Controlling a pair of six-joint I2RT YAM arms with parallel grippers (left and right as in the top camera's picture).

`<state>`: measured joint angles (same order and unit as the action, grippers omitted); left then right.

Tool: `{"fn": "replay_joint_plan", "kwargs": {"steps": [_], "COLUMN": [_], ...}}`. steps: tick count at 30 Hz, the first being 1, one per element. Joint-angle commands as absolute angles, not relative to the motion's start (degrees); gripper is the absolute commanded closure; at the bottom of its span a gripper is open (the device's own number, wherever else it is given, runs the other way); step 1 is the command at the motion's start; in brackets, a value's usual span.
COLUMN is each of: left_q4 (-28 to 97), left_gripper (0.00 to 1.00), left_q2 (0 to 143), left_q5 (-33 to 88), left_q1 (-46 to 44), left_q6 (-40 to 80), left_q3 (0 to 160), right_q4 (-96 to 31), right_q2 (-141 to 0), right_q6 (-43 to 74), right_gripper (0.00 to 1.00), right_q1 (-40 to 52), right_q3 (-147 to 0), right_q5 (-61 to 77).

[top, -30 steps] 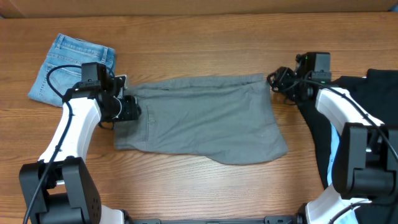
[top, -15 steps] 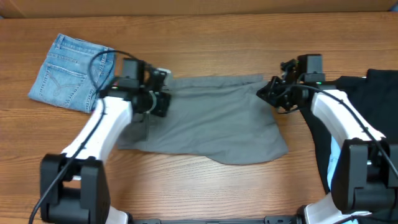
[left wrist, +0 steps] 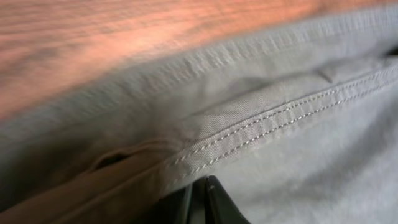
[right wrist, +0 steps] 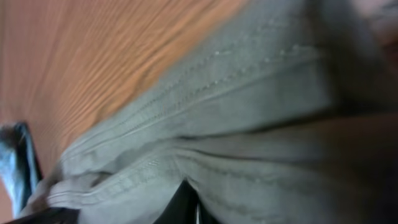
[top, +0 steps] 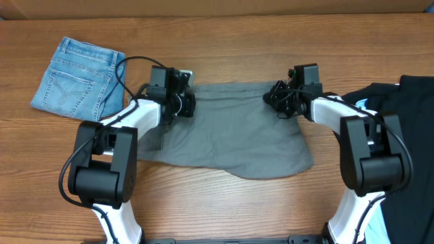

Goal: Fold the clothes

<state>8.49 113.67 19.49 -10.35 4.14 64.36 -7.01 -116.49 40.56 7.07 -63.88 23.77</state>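
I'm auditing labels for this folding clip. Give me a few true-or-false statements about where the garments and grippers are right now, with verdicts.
1. The denim shorts lie folded at the far left. True.
2. The grey shorts are folded in half. False: they lie spread out.
3. The left gripper and the right gripper are both at the grey shorts' far edge. True.
4. The black garment lies on top of the denim shorts. False: it lies at the right edge, well apart from them.

I am counting three lots of clothes: one grey shorts (top: 230, 135), one denim shorts (top: 78, 78), one black heap (top: 417, 95), its number unclear. I am using two grippers: left gripper (top: 183, 103), right gripper (top: 277, 99).
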Motion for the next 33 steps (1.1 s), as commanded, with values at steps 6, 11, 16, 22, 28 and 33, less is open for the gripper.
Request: {"fn": "replay_joint_plan", "kwargs": {"steps": [6,11,16,22,28,33], "left_q4": [8.08,16.49,30.41,45.8,55.02,50.61], "left_gripper": [0.77,0.71,0.59,0.55,0.65,0.74], "left_q2": [114.61,112.6,108.86,102.28,102.04,103.85], "left_q5": [22.85,22.92,22.48,22.72,17.67,13.04], "left_q1": [-7.07,-5.41,-4.4,-5.37,-7.25,-7.09], "left_q6": [10.0,3.95,-2.76,-6.33,-5.39,-1.72], "left_q3": [66.59,70.89,77.25,80.25,76.86,67.42], "right_q4": [-8.27,-18.33,-30.26,-45.28,-59.79,-56.23], "right_q2": [-115.42,-109.19,-101.32,-92.77,-93.97,-94.76], "right_q6": [35.92,27.0,19.99,15.11,15.0,19.46], "right_gripper": [0.88,0.82,0.73,0.69,0.66,0.75], "right_q1": [4.58,2.42,1.21,3.03,7.38,8.21], "right_q3": [-65.93,-69.47,-71.94,-72.14,-70.11,-60.36], "right_q5": [25.21,27.09,27.09,27.51,26.37,24.47]}}
